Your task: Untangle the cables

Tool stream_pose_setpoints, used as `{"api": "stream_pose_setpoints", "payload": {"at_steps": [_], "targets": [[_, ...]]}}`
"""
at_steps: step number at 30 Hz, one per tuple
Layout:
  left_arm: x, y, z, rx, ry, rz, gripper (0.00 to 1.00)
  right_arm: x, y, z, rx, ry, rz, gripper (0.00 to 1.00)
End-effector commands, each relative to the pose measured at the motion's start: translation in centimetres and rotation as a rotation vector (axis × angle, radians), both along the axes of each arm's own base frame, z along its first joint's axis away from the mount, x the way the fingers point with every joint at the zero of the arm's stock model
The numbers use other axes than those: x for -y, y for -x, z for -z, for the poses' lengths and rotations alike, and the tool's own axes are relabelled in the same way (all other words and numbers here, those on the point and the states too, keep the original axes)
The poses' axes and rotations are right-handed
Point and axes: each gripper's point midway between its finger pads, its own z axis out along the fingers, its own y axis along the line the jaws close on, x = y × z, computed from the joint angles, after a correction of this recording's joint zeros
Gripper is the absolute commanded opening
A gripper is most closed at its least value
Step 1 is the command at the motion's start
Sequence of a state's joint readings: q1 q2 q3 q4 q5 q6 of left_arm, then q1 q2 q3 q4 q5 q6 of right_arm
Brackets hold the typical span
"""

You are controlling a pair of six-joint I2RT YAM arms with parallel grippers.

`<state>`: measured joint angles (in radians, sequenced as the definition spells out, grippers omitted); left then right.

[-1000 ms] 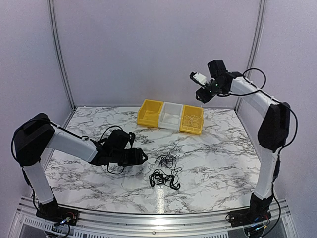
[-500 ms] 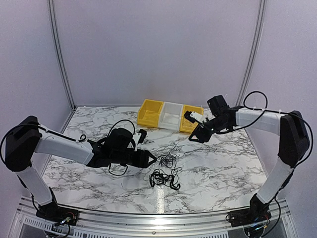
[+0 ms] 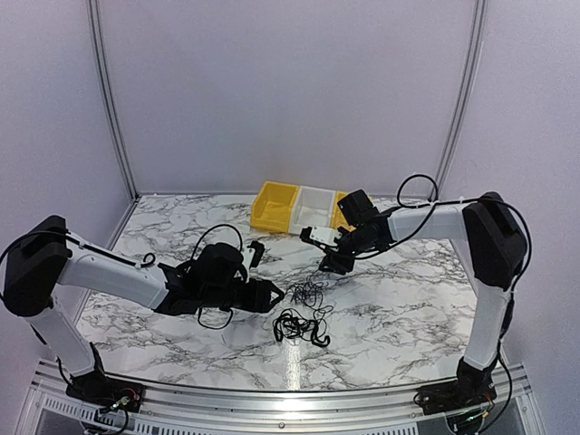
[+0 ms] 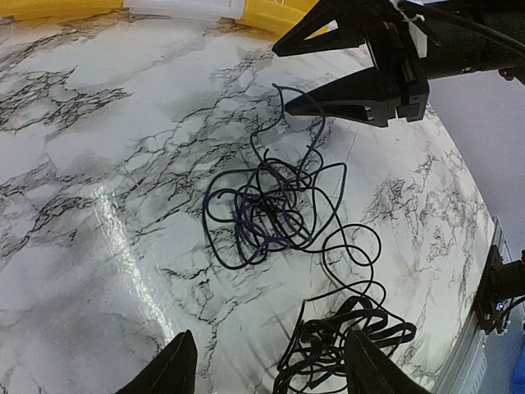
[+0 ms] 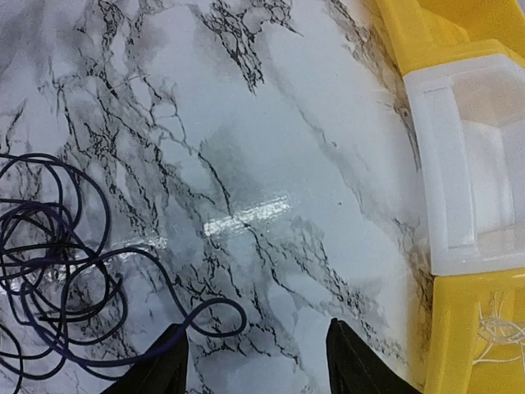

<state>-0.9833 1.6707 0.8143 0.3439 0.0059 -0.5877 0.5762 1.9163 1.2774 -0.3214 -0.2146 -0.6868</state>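
Just in front of the row of bins (image 3: 272, 217), on the marble bench (image 3: 408, 299), lie the cables (image 3: 308, 292): a loose dark tangle, with a tighter black bundle (image 3: 297, 326) farther from the bins. Right jaws hover closest to the bins, spread wide and empty; left jaws, also wide and holding nothing, sit farther forward, off the bins' left end. A whitish strand (image 5: 498, 330) lies inside one yellow bin (image 5: 447, 361)

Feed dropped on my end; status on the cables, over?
Left gripper open, short of cables. Right gripper open, at their far loop. Both empty. Nothing blocking.
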Motion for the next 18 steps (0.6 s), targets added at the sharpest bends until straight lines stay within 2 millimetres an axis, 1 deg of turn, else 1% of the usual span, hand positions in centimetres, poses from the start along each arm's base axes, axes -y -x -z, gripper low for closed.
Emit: {"api": "stream_pose_setpoints", "payload": {"at_steps": [1, 3, 5, 6, 7, 8, 11, 12, 14, 16, 18], "targets": [[-1.1, -0.1, -1.4, 0.034, 0.036, -0.068, 0.63, -2.3, -2.2, -0.6, 0.089, 0.004, -0.059, 0.57], [-1.6, -0.1, -1.5, 0.046, 0.034, -0.086, 0.63, -3.3, -2.3, -0.2, 0.071, -0.029, -0.081, 0.58], [-2.3, -0.4, -1.6, 0.063, 0.031, -0.121, 0.63, -4.4, -2.4, 0.1, 0.034, -0.067, -0.097, 0.52], [-2.5, -0.6, -1.8, 0.069, 0.039, -0.135, 0.63, -4.9, -2.4, 0.1, 0.006, -0.090, -0.106, 0.47], [-2.7, -0.6, -2.0, 0.074, 0.043, -0.144, 0.63, -5.5, -2.1, 0.0, -0.031, -0.119, -0.124, 0.39], [-2.8, -0.8, -2.2, 0.082, 0.052, -0.152, 0.63, -6.1, -1.8, -0.6, -0.054, -0.149, -0.136, 0.30], [-3.1, -1.0, -2.8, 0.114, 0.073, -0.169, 0.63, -7.3, -1.1, -3.7, -0.082, -0.246, -0.145, 0.02], [-3.0, -1.1, -3.1, 0.127, 0.080, -0.169, 0.63, -7.6, -1.0, -5.2, -0.073, -0.267, -0.138, 0.00], [-2.8, -1.1, -4.0, 0.165, 0.099, -0.161, 0.63, -7.8, -0.7, -8.3, -0.054, -0.306, -0.124, 0.00], [-2.4, -1.1, -5.4, 0.226, 0.120, -0.152, 0.64, -7.7, -0.2, -11.6, -0.030, -0.344, -0.104, 0.00], [-1.9, -1.0, -7.0, 0.297, 0.143, -0.141, 0.64, -7.7, 0.7, -14.5, -0.007, -0.363, -0.100, 0.00]]}}
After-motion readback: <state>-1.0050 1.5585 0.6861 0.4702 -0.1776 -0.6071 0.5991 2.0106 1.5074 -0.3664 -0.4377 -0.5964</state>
